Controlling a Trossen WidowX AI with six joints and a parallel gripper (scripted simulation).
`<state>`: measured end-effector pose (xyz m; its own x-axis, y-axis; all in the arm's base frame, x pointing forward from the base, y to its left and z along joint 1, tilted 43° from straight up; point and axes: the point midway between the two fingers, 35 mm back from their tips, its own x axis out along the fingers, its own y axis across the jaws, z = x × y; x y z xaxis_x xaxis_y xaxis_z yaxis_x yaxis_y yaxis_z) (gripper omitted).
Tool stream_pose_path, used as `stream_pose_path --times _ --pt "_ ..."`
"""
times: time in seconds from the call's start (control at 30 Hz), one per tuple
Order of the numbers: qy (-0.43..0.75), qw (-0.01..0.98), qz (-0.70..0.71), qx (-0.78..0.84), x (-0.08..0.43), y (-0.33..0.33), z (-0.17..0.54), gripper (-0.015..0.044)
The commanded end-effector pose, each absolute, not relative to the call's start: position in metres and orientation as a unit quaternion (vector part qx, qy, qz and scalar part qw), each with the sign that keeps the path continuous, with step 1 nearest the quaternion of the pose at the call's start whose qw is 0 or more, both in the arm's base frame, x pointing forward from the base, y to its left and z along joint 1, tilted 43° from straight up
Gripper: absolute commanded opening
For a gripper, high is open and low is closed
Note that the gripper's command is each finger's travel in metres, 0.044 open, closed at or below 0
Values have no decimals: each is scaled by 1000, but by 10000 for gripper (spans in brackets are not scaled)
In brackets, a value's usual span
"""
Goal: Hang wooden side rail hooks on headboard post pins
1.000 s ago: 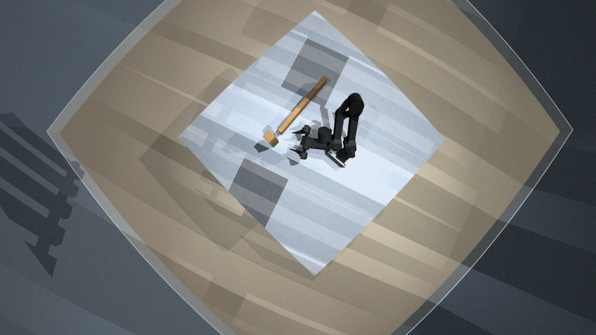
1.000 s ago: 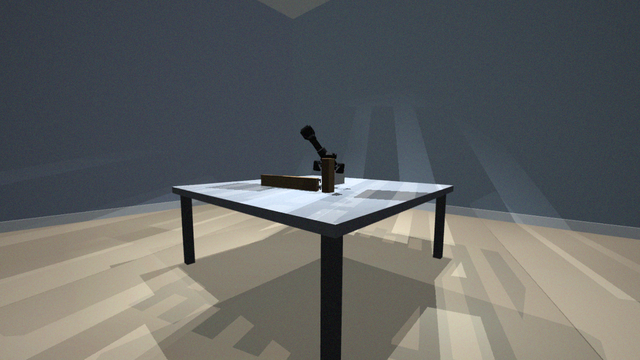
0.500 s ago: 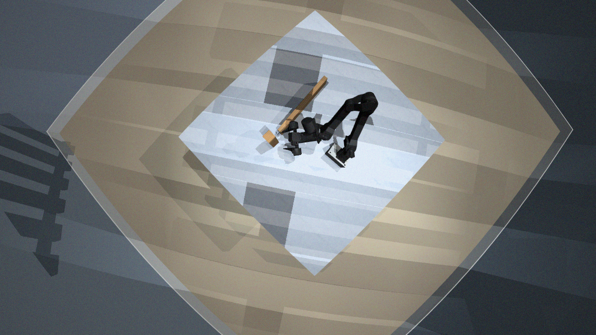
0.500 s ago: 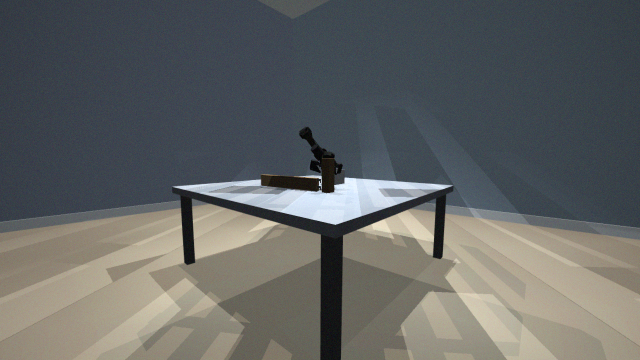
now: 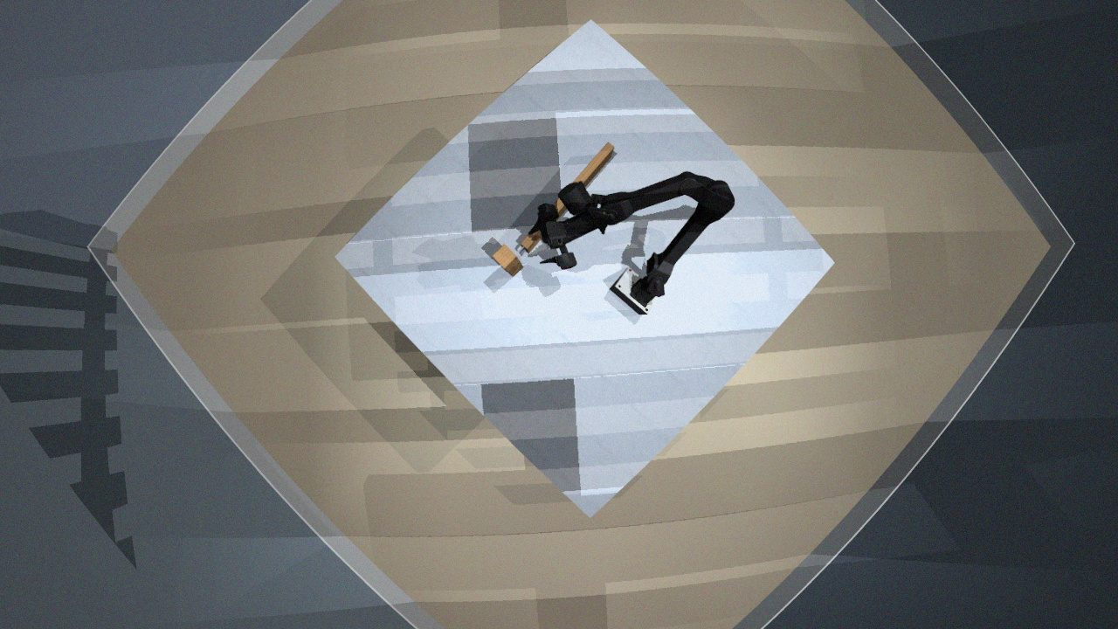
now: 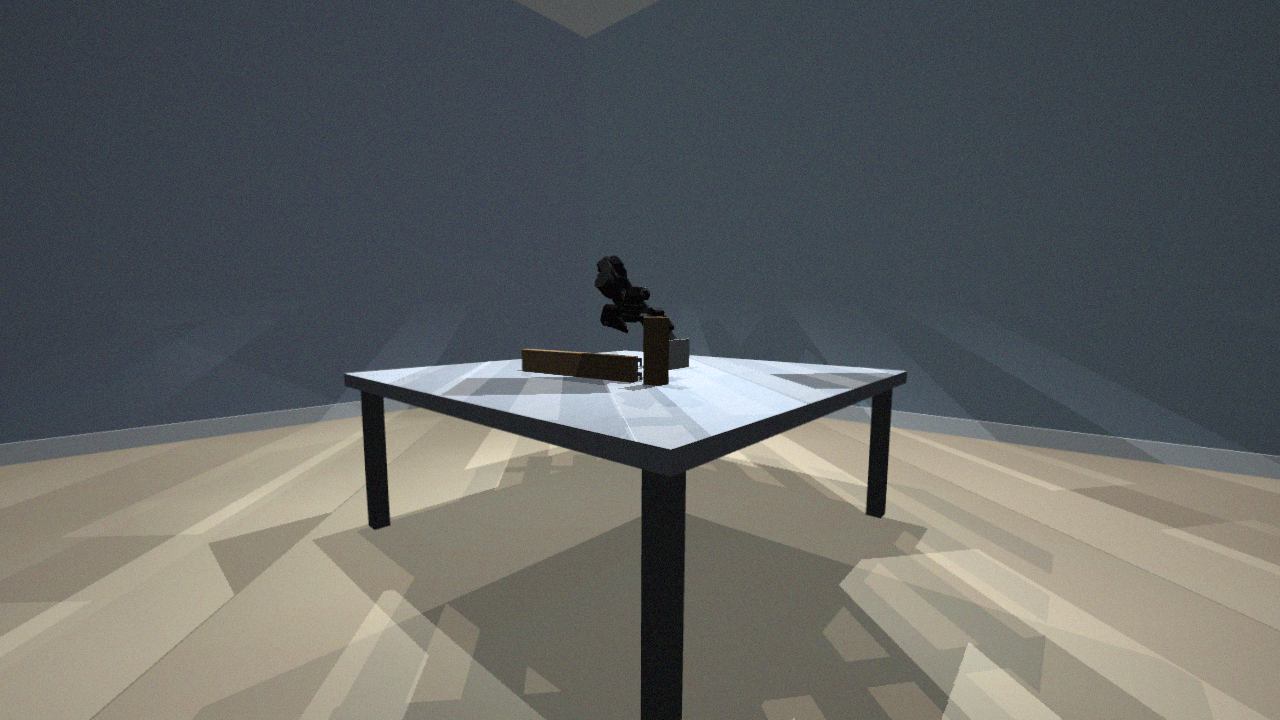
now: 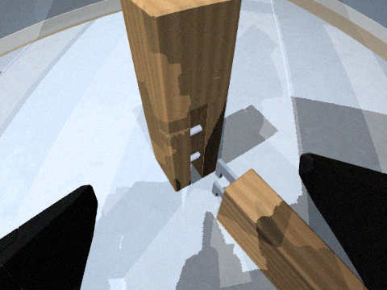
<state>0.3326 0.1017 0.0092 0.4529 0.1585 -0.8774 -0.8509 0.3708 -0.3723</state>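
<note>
The wooden side rail lies along the table. In the wrist view its upper steel hook and lower steel hook stick out from the near end and are outside the slot, beside the post's foot. The headboard post stands upright. Its slot shows the upper pin and lower pin, both bare. My gripper is open and empty, above the rail's hook end and facing the post. In the exterior view the post partly hides the arm.
The robot's base plate stands on the table. The arm reaches from it toward the rail and post, passing over the middle of the rail. Patchy shadows fall across the table top.
</note>
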Motion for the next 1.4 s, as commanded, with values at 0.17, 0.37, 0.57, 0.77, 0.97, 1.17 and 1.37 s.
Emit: stream_pose_path --times 0.17,0.37,0.57,0.77,0.97,1.17,1.37 --pt "395 724 357 -440 332 101 22 440" --pt "395 724 357 -440 332 101 22 440" --pt "395 724 357 -440 332 101 22 440" --pt "500 761 260 -323 343 99 19 440" --pt "596 778 94 -174 355 95 19 440" --pt "633 767 -97 -40 365 92 20 440" --pt "605 737 -292 75 373 88 25 440"
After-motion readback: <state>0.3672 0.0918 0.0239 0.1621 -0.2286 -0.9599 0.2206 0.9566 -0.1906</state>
